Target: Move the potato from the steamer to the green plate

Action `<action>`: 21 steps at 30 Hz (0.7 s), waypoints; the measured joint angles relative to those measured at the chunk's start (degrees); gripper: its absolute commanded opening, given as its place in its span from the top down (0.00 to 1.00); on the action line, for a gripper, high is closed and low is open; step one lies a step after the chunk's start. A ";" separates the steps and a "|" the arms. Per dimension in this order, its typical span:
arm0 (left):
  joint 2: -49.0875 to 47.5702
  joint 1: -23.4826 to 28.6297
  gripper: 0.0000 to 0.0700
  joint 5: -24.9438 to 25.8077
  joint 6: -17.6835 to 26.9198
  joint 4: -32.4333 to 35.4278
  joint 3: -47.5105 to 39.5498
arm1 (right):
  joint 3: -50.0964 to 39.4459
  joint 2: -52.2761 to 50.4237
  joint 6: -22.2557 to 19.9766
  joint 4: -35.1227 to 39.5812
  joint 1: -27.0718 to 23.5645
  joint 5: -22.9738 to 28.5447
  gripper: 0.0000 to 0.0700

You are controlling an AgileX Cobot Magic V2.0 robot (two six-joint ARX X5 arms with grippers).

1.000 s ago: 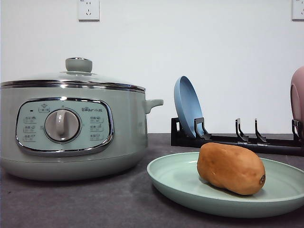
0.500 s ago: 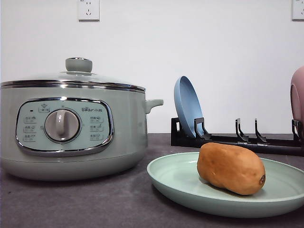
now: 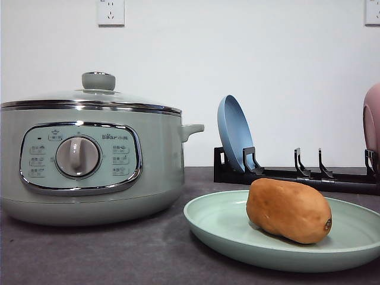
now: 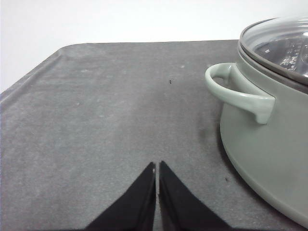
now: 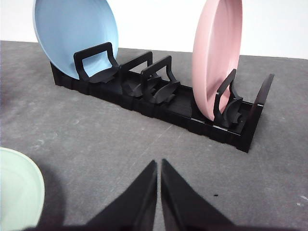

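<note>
The orange-brown potato lies on the pale green plate at the front right of the table. To its left stands the sage-green steamer with its glass lid on; its side handle and lid also show in the left wrist view. My left gripper is shut and empty over bare grey table beside the steamer. My right gripper is shut and empty, hovering over the table in front of the dish rack, with the green plate's edge off to one side.
A black dish rack stands at the back right, holding a blue plate and a pink plate upright. The blue plate and rack sit behind the green plate. A white wall backs the table.
</note>
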 measured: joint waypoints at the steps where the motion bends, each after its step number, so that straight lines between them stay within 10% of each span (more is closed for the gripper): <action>1: 0.00 0.00 1.00 0.00 0.00 -0.02 0.00 | 0.00 0.00 0.00 0.00 0.00 0.00 1.00; 21: 0.00 0.00 1.00 0.00 0.00 0.00 0.00 | 0.00 0.00 0.00 0.00 0.00 0.00 1.00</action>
